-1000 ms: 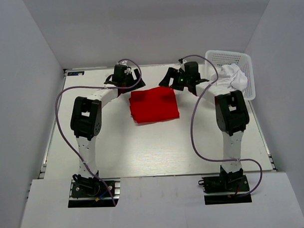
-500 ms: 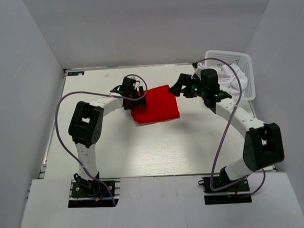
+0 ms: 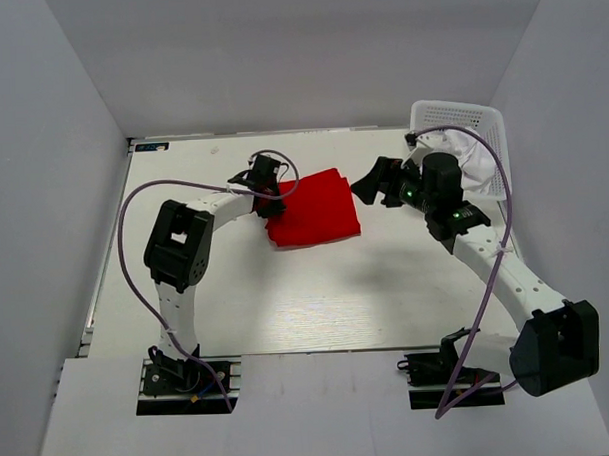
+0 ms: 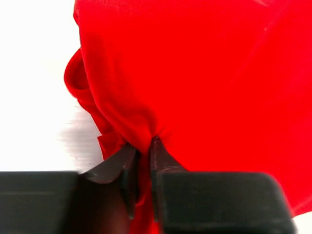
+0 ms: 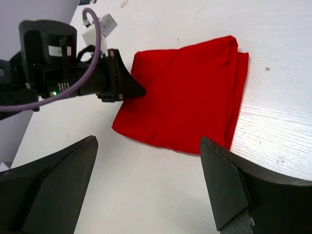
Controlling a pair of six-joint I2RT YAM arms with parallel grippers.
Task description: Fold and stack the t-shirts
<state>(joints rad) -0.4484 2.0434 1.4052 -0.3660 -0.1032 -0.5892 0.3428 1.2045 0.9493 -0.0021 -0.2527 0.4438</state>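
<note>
Asking: How does the red t-shirt [image 3: 314,210] look, and where does it lie?

Answering: It lies folded into a rough square on the white table [image 3: 287,309], in the far half, between the two arms. The cloth is plain bright red. From the right wrist view, the red t-shirt [image 5: 187,92] shows its layers stacked along the right edge, and the top face lies fairly flat with soft creases.

Asking: And the left edge?

Answering: That edge is bunched. The left gripper [image 3: 269,196] is clamped on a fold of the cloth there. The left wrist view shows its fingers [image 4: 163,165] nipping a ridge of the red t-shirt [image 4: 209,73], with wrinkles fanning out from the pinch and a loose flap curling beside it.

Asking: What about the right gripper [image 3: 376,181]?

Answering: Its jaws are spread wide and hold nothing. It stands just beside the shirt's far right corner, apart from the cloth.

Asking: Where is the other shirt?

Answering: The white t-shirt [image 3: 480,174] sits crumpled in the white lattice basket [image 3: 450,108] at the far right corner, partly hidden by the right arm.

Asking: How much room is there to move?

Answering: Bare tabletop shows on every side of the red t-shirt. It is broadest toward the near edge and narrower toward the far edge. The basket is well apart on the right, with the right gripper between it and the shirt.
</note>
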